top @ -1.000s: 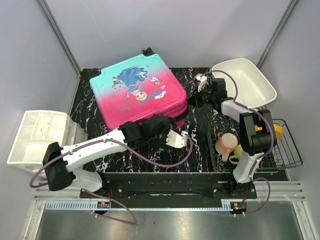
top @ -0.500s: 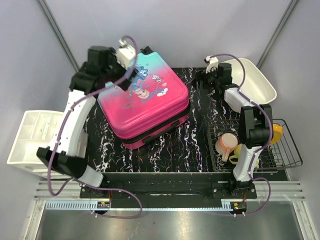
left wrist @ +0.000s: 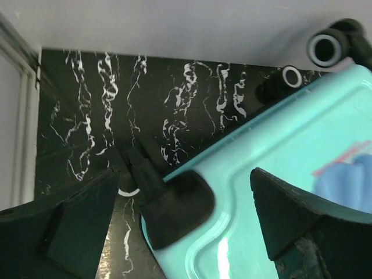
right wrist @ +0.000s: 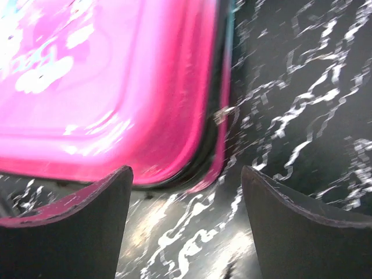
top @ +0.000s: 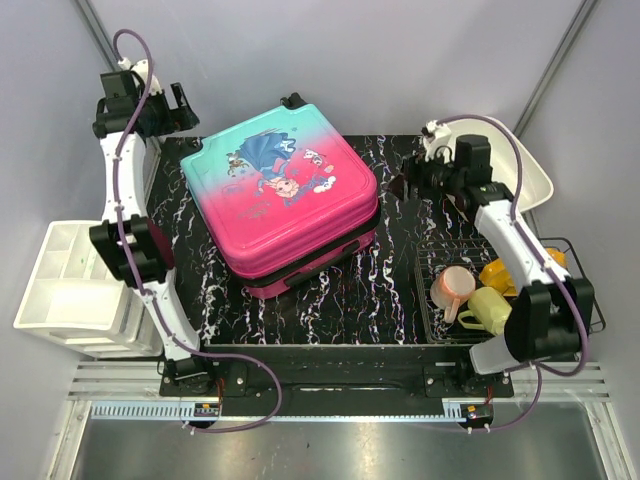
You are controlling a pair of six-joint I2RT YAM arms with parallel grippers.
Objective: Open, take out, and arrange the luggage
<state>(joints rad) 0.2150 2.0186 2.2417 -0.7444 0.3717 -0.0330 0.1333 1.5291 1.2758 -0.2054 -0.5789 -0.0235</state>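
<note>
While the princess-print suitcase (top: 280, 195) lies flat at the centre of the marbled mat (top: 390, 270), apparently unopened, the zip seems already undone, the lid left to lift; teal wheeled end points far-left, pink end near-right, long axis diagonal; left gripper (top: 180, 100) and right gripper (top: 402, 186) both gape wide, empty.

The luggage (top: 280, 195) fills the left and middle of the mat (top: 390, 270), leaving a bare lane on its right and another along the near edge. A wire rack (top: 585, 305) (cups (top: 452, 287) inside) and a white tub (top: 528, 165) close the right side.
</note>
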